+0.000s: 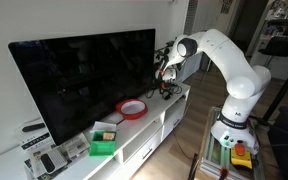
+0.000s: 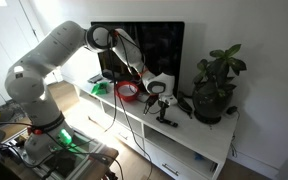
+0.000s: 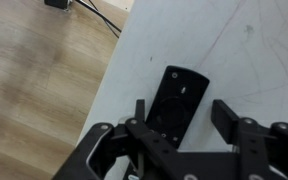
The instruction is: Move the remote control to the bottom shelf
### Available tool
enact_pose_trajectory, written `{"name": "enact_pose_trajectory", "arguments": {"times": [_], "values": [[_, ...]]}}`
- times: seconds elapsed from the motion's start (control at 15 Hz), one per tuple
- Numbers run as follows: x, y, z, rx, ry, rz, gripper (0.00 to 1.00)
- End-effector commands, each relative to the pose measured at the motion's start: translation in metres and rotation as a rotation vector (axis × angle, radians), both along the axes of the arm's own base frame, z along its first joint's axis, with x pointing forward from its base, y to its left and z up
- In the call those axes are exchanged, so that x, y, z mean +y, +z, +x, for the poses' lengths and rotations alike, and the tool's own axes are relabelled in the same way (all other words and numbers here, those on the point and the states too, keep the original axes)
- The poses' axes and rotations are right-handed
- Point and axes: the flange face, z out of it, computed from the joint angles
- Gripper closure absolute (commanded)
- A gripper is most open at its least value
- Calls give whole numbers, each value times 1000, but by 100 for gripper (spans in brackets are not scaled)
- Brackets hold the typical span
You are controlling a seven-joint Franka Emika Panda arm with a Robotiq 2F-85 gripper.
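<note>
Down over the remote (image 3: 177, 100) with the claw (image 3: 182, 108) spread open, a finger (image 3: 229, 118) on either long side and no visible contact with it. Flat on the white desk (image 3: 254, 50), that slim black bar, close to the edge, its far end tipped a little to the right in the wrist view. Beyond the edge, wooden floor (image 3: 34, 90) below and a dark cable (image 3: 99, 12) at the top. In both exterior views, stretched out on a white arm (image 1: 229, 60) to the end of the desk beside the TV (image 1: 84, 80), claw pointed down just above the top surface. Near it on the same surface, a red-rimmed dish (image 1: 132, 108); farther along, a green box (image 1: 104, 146) and some dark gadgets (image 1: 49, 160). On the other side of the claw in an exterior view, a potted plant (image 2: 216, 85), close by yet apart. Can make out the remote itself from outside in one view: small, and just beneath the claw.
</note>
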Motion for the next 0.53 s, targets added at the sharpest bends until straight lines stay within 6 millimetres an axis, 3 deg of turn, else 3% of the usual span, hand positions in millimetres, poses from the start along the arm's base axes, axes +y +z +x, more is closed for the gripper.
{"name": "enact_pose_trajectory", "arguments": {"times": [0.0, 0.27, 0.4, 0.47], "values": [[-7, -5, 6, -5, -34, 23, 41], [-8, -3, 11, -6, -37, 24, 49], [-8, -2, 12, -4, -38, 24, 73], [-8, -1, 13, -5, -38, 22, 79]]}}
